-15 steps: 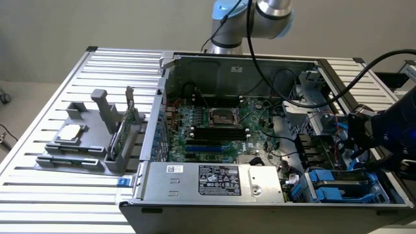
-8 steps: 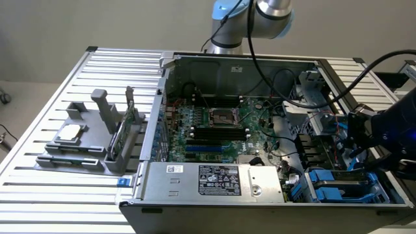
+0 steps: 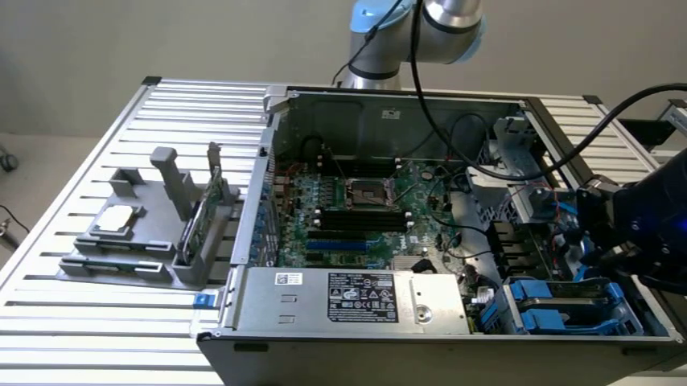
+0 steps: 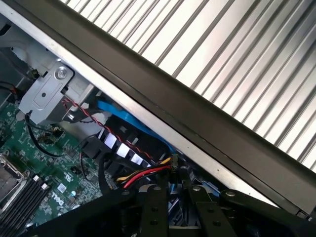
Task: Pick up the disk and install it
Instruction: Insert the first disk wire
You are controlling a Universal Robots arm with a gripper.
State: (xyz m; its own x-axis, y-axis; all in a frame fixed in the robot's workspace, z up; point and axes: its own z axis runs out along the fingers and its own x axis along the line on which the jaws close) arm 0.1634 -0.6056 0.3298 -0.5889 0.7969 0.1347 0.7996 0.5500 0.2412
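Fingers (image 4: pixel 154 217) pinch the disk (image 4: pixel 174 203) edge-on; its long axis hidden.

The ribbed table (image 3: pixel 64 322) is gleaming like smooth bare aluminium. The computer case (image 3: pixel 429 354) is showing matt dark-grey metal and its power supply (image 3: pixel 301 301) dull silver steel. The blue drive carriers (image 3: pixel 548 314) are shining as glossy plastic, and the gripper (image 4: pixel 175 197) is looking matt black.
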